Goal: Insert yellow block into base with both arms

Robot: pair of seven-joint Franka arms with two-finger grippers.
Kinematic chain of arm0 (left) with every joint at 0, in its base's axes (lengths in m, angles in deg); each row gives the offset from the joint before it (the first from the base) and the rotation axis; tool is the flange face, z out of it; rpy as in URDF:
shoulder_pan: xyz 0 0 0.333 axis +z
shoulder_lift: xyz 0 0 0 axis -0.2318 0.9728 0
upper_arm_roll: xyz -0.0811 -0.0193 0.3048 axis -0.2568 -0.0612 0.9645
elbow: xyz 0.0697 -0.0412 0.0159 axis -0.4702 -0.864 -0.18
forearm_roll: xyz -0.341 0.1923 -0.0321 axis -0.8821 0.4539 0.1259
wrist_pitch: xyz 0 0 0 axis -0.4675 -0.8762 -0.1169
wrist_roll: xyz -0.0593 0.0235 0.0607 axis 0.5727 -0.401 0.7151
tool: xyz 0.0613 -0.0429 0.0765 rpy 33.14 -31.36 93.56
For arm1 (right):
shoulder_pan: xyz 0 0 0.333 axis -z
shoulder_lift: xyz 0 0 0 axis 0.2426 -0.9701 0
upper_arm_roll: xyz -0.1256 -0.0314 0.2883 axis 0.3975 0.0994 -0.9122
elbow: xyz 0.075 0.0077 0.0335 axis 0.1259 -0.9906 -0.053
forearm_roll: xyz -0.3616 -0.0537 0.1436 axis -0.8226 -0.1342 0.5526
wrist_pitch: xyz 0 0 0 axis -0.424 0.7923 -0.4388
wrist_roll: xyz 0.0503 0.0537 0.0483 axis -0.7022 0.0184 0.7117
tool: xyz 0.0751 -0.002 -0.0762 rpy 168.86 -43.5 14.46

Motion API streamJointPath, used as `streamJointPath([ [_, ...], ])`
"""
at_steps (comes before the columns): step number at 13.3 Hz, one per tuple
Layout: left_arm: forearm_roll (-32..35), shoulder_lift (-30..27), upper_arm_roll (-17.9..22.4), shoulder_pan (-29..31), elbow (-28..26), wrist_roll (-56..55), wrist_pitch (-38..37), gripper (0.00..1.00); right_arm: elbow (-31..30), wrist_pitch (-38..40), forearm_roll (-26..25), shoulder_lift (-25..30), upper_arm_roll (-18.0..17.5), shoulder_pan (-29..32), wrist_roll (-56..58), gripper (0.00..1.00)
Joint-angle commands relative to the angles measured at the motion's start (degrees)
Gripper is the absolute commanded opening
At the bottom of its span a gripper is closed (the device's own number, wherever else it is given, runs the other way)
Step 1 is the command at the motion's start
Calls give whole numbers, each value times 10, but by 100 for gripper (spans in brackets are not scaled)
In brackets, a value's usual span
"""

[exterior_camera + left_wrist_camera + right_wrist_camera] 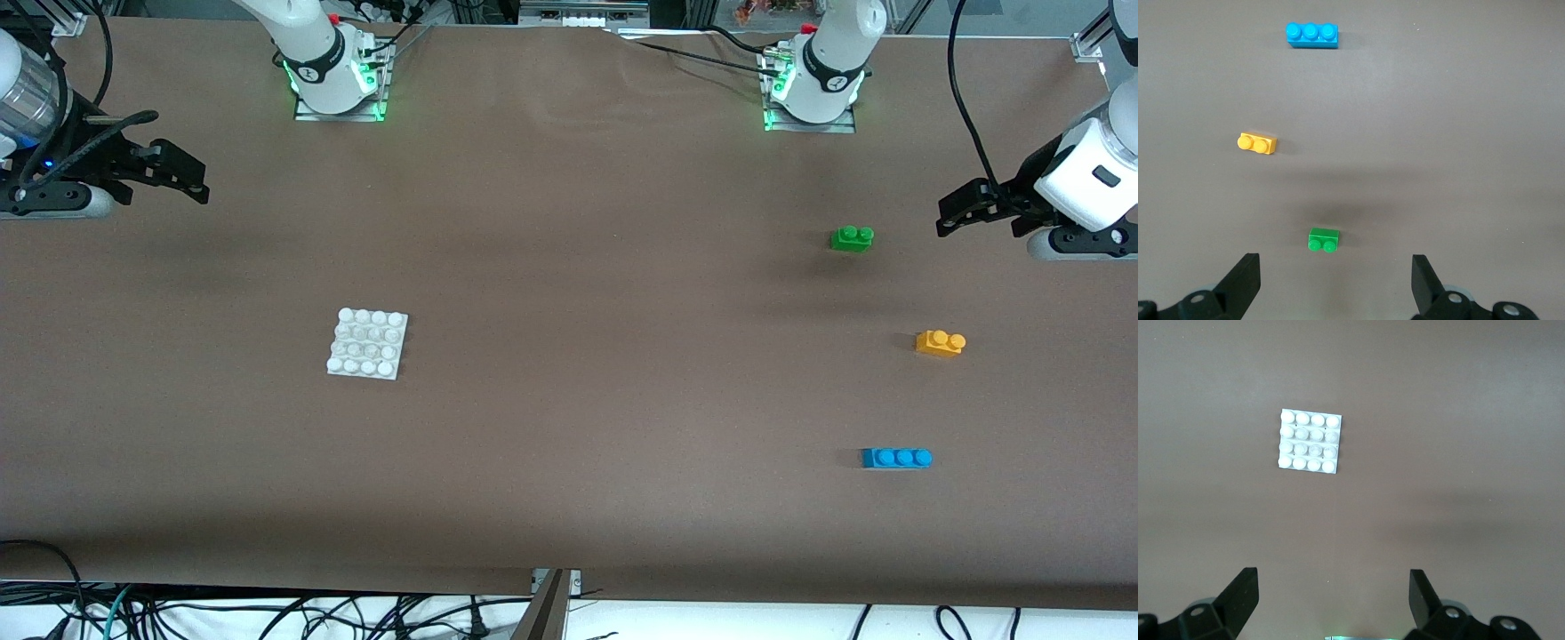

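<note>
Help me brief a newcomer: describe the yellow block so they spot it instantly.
Look at the left arm's end of the table, where three small bricks lie apart. The yellow block sits between the green brick and the longer blue brick; it alone is orange-yellow, with two studs.

Green brick [852, 238] and blue brick [896, 458] on table [569, 444].

Three toy bricks are lying on the bench [569, 533]: one yellow block [940, 342], one green brick [852, 237] and one blue brick [896, 458]. The yellow and green bricks are each showing two studs, the blue one three. One white base [368, 343] is sitting there too, carrying sixteen studs in four rows of four. Two arms are showing, each carrying one end effector.
</note>
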Motion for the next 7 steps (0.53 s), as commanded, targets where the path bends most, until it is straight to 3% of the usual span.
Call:
streamJointPath([
  [1,3,7,-3,2,19,0,-15,100,10,2,5,-6,-3,6,-4,100],
  [7,3,7,-1,2,19,0,-16,100,15,2,5,-7,-4,4,-5,99],
])
